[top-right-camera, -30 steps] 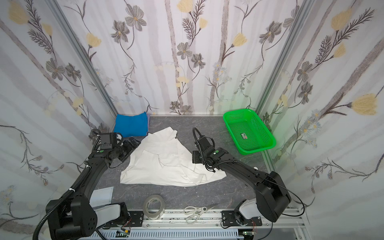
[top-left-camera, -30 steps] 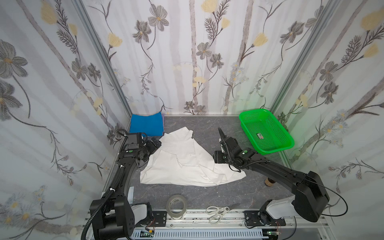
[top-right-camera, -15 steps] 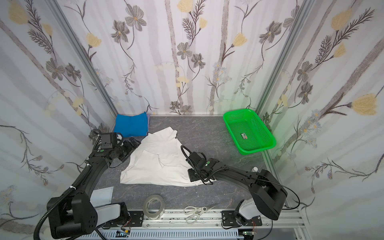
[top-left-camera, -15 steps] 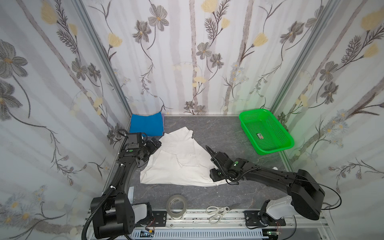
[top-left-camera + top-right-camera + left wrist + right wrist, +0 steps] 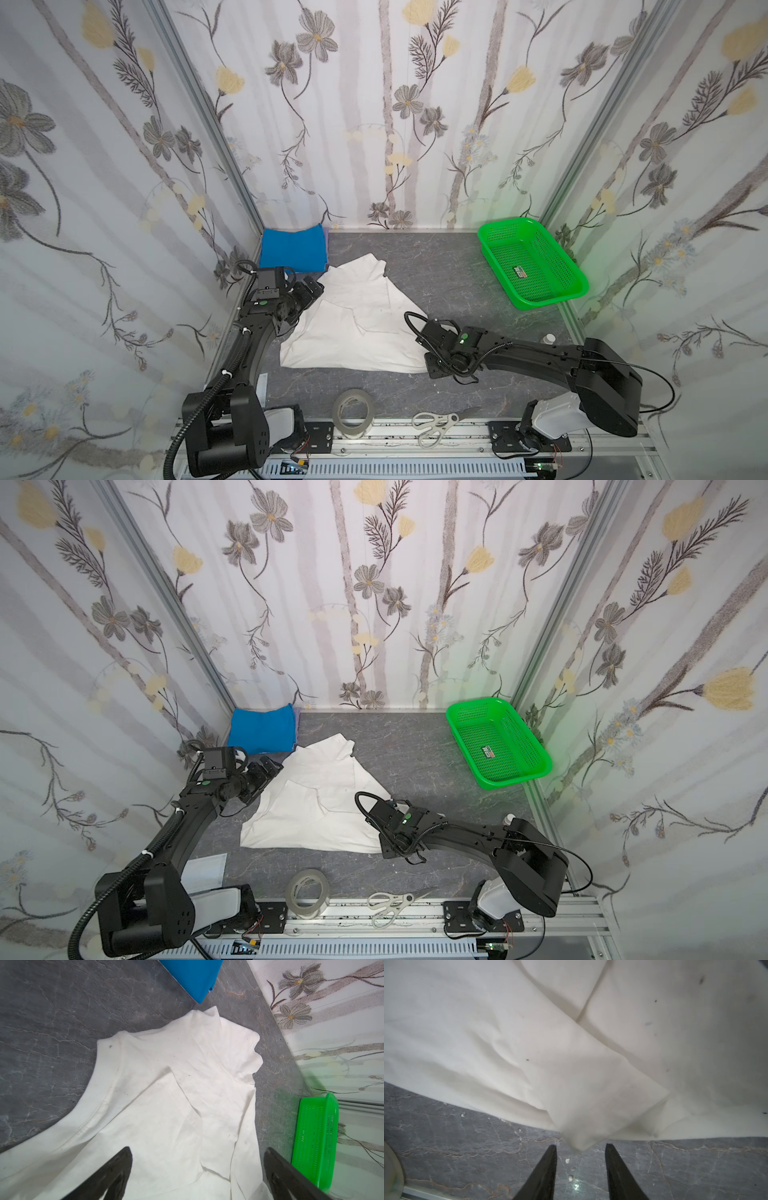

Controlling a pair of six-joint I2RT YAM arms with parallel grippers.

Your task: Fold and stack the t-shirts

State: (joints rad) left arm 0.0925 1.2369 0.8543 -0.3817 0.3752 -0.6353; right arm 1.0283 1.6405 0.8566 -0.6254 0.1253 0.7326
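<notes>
That sticker [image 5: 519, 272] in the basket [image 5: 505, 223]: too small to read. The white t-shirt [image 5: 357, 324] lies rumpled, dark-flecked; the blue t-shirt [image 5: 291, 249] sits folded at eleven o'clock. My right gripper [image 5: 580, 1145] stands apart, empty; my left gripper [image 5: 197, 1148] is spread wide.

We found the white t-shirt [image 5: 357, 328] matt, creased cloth; the basket [image 5: 548, 266] glossy plastic mesh; the tabletop [image 5: 436, 266] smooth, stone-veined.

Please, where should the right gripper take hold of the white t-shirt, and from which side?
Probably the doubled corner of the white t-shirt, on its near edge, coming low from the robot's side: it juts over bare table, pointing straight at the open right gripper.
</notes>
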